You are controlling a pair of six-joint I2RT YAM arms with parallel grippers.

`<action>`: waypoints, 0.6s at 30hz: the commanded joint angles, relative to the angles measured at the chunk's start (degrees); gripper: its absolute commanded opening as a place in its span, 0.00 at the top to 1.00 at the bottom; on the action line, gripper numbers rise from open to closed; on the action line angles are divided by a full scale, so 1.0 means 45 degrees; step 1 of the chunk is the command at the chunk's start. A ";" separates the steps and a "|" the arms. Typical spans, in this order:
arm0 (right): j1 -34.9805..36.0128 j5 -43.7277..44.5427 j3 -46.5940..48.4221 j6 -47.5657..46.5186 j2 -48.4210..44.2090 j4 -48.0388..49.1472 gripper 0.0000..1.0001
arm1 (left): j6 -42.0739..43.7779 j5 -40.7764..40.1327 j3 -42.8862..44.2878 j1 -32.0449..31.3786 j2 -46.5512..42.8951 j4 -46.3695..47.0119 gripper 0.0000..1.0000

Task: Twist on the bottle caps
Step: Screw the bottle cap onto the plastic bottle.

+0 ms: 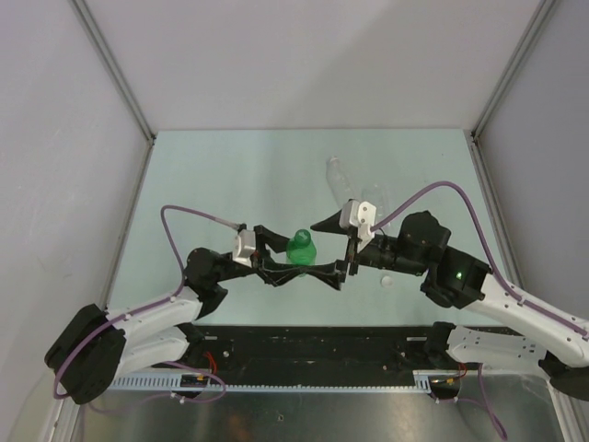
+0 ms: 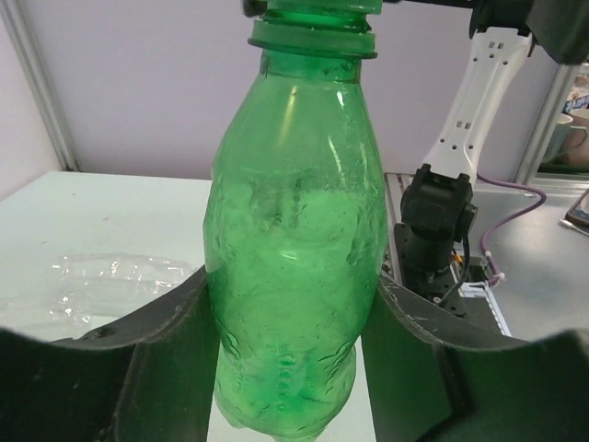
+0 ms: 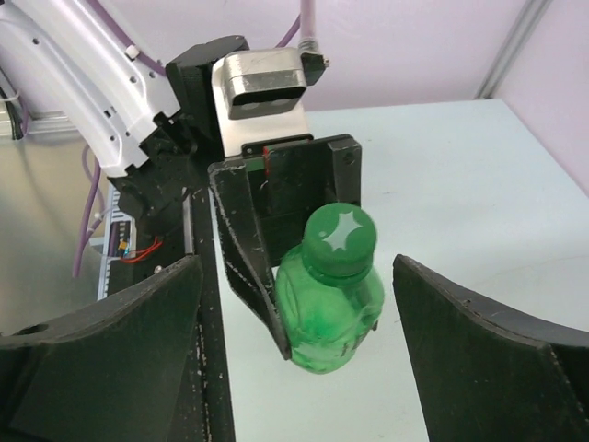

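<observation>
My left gripper [image 1: 293,258] is clamped partway closed round the belly of the green bottle [image 2: 294,258], upright over the table [image 1: 212,184]. The dark green cap [image 3: 340,238] sits on its neck. My right gripper [image 3: 294,304] stands wide either side of that cap, touching nothing. Two clear bottles [image 1: 342,175] lie beyond; I can't tell their contents.

A robot lab cell: grey panel walls [image 1: 322,55], aluminium framing [image 1: 112,64].
</observation>
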 commanded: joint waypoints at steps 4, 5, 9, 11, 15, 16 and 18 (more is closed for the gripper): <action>-0.0371 -0.0403 0.0475 0.0329 0.0194 0.1428 0.08 | 0.0453 0.0706 0.0166 0.0005 -0.0123 0.0241 1.00; -0.0442 -0.0659 0.0471 0.0371 0.0236 0.1550 0.08 | 0.0450 0.0654 0.0170 0.0002 -0.0101 0.0243 1.00; -0.0586 -0.1502 0.0486 0.0516 0.0311 0.1583 0.08 | 0.0372 0.0393 0.0205 0.0009 -0.0103 0.0245 1.00; -0.0638 -0.1721 0.0481 0.0589 0.0291 0.1445 0.08 | 0.0331 0.0247 0.0211 0.0016 -0.0119 0.0231 1.00; -0.0681 -0.2255 0.0485 0.0605 0.0209 0.1214 0.09 | 0.0241 0.0007 0.0244 0.0011 -0.0072 0.0228 1.00; -0.0675 -0.2338 0.0486 0.0596 0.0175 0.1160 0.09 | 0.0218 -0.0086 0.0248 0.0005 -0.0066 0.0227 1.00; -0.0685 -0.2458 0.0486 0.0590 0.0086 0.1027 0.09 | 0.0185 -0.0312 0.0236 0.0011 -0.0086 0.0221 1.00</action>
